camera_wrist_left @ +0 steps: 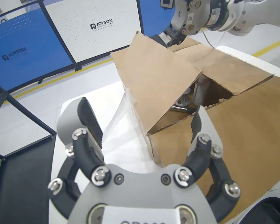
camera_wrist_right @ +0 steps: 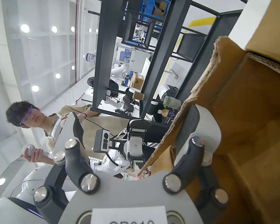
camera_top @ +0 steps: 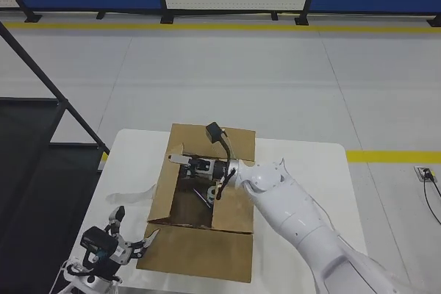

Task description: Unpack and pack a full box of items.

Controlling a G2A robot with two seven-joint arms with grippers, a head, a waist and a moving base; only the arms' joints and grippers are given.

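A brown cardboard box (camera_top: pixel 206 250) stands in the middle of the white table (camera_top: pixel 309 191) with its flaps folded out. Inside it I make out a metal toothed wheel (camera_wrist_left: pixel 184 99) and a pale item (camera_wrist_left: pixel 200 88). My right gripper (camera_top: pixel 187 163) is at the box's far left corner, open, with the edge of the upright left flap (camera_wrist_right: pixel 189 99) between its fingers (camera_wrist_right: pixel 74 127). My left gripper (camera_wrist_left: pixel 144 122) hovers open off the box's near left corner (camera_wrist_left: pixel 154 141), holding nothing. The right gripper (camera_wrist_left: pixel 175 38) shows beyond the raised flap (camera_wrist_left: pixel 154 75) in the left wrist view.
A sheet of clear plastic (camera_wrist_left: pixel 121 122) lies on the table against the box's left side. A black metal rack (camera_top: pixel 29 184) stands close to the table's left edge. Bare table surface lies to the right of the box.
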